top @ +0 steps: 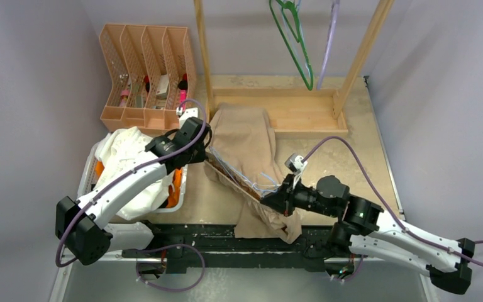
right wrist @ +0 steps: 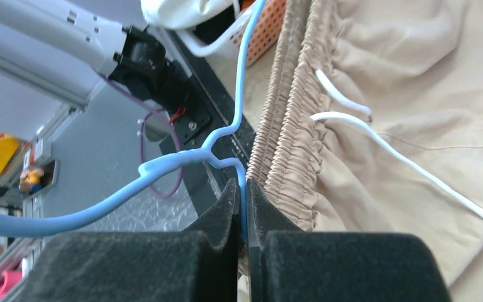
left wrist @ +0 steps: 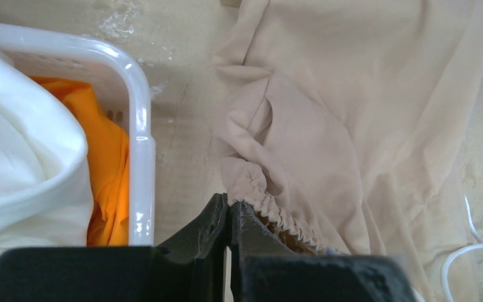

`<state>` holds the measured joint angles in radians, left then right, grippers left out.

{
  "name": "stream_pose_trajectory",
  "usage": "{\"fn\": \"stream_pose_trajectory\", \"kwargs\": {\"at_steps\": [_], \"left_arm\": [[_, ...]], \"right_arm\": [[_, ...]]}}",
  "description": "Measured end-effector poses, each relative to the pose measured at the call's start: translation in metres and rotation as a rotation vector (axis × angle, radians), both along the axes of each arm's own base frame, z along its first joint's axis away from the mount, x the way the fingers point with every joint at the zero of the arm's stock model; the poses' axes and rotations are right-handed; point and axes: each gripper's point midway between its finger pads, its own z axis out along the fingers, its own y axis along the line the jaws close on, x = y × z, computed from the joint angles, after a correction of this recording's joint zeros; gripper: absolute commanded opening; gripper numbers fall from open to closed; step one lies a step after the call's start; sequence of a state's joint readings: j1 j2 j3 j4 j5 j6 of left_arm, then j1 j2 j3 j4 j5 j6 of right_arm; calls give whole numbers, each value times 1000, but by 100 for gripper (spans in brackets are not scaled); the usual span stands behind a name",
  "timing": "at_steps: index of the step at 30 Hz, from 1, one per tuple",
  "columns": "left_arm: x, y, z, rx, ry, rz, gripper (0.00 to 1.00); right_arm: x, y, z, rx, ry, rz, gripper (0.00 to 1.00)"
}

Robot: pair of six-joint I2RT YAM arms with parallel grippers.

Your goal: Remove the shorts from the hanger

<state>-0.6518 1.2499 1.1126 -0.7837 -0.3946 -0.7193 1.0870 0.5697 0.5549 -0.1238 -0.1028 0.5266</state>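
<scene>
Pale, mottled desk point(top: 368, 126) surface with grey walls on three sides.

Beige shorts point(top: 242, 141): limp, thin cloth spread at the desk's centre. The gathered elastic waistband runs from 10 to 4 o'clock between the two arms. A white drawstring point(right wrist: 352, 123) lies loose on the fabric.

Blue hanger point(right wrist: 163, 167): thin bent wire running alongside the waistband.

Right end effector point(right wrist: 244, 189): fully closed, with the hanger wire clamped between its black pads. The waistband ruffles sit just beside it at 1 o'clock.

Left end effector point(left wrist: 228, 211): closed at the waistband's end. Cloth is pinched between its tips.

Surroundings:
- A glossy white plastic basket point(left wrist: 139, 126) at 9 o'clock holds white shorts point(top: 132, 151) over orange shorts point(left wrist: 104, 157).
- An orange perforated file rack point(top: 144, 69) stands at 11 o'clock.
- A wooden rack point(top: 302, 110) at 12 o'clock carries a green hanger point(top: 308, 80) and a purple hanger point(top: 329, 44).
</scene>
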Motion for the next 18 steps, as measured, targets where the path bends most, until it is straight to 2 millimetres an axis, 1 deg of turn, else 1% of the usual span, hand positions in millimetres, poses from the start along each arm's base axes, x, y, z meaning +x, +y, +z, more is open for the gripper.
{"fn": "stream_pose_trajectory", "kwargs": {"at_steps": [2,5,9,11,13,15,16,18], "left_arm": [[-1,-2,-5,-15,9,-4,0],[-2,-7,-8,-42,15,-7,0],[0,-12,-5,-69,7,-16,0],[2,-14,-5,-78,-1,-18,3],[2,-14,-9,-85,-4,-17,6],[-1,-13,-17,-86,10,-16,11],[-2,-13,-20,-88,17,-16,16],[-3,-14,-22,-96,28,-23,24]], "right_arm": [[4,-5,6,19,-9,-39,0],[8,-7,9,32,-8,-73,0],[19,-10,6,29,9,-143,0],[28,-12,4,23,19,-206,0],[37,-14,0,13,35,-266,0],[48,-15,-6,-4,58,-339,0],[52,-15,-9,-12,68,-366,0],[62,-14,-15,-38,100,-434,0]]}}
